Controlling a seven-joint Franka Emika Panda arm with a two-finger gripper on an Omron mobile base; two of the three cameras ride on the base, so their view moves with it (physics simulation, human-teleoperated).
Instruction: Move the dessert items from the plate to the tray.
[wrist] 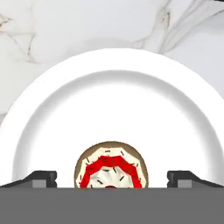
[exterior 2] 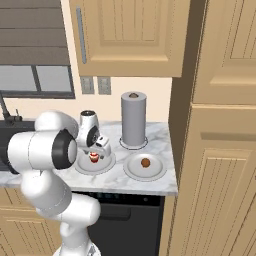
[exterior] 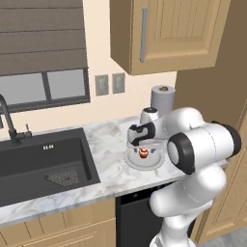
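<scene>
The marble worktop (exterior 2: 150, 186) carries everything here, with the dark sink (exterior: 43, 166) well off to the arm's left and a tall grey paper-towel roll (exterior 2: 133, 120) standing at the back. Two round pale plates sit near each other on it: the nearer plate (wrist: 113, 94) under the hand, and a second plate (exterior 2: 156, 172) to its right holding the plain brown ball (exterior 2: 145, 162). No blue tray can be made out from here, so the carry will likely need a wide swing or a drive of the base, and a loosely held piece could drop on the way. The gripper (wrist: 111, 178) hangs directly over the nearer plate with its fingers (wrist: 41, 178) spread fully apart and nothing gripped between them yet. The red-and-white cupcake (wrist: 110, 166) lies on that plate, roughly centred between the two tips in the hand view. The risks look to me like these: the piece is tiny and rounded, so an off-centre close could squirt it sideways across the smooth plate; descending too far would press the tips into the plate and tilt or shove it toward the second plate; closing too high would pinch only the frosted top and lose it on lift.
</scene>
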